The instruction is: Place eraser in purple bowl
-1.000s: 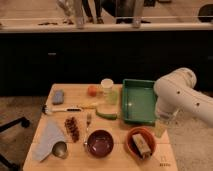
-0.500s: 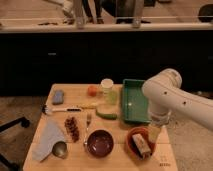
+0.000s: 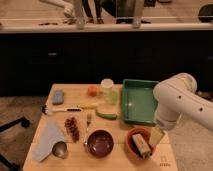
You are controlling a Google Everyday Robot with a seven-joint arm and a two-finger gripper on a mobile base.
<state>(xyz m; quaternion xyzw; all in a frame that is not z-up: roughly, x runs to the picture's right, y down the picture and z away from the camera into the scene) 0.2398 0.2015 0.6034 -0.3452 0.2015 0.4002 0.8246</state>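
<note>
Hand spread wide at the orange bowl's right rim; eraser inside it, purple bowl just left.

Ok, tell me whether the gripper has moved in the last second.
Yes. The gripper moved level, toward the orange bowl holding the eraser, now at its rim.

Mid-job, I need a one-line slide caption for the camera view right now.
Gripper, jaws open, hovers by the orange-red bowl where the eraser lies; purple bowl stands empty beside it.
</note>
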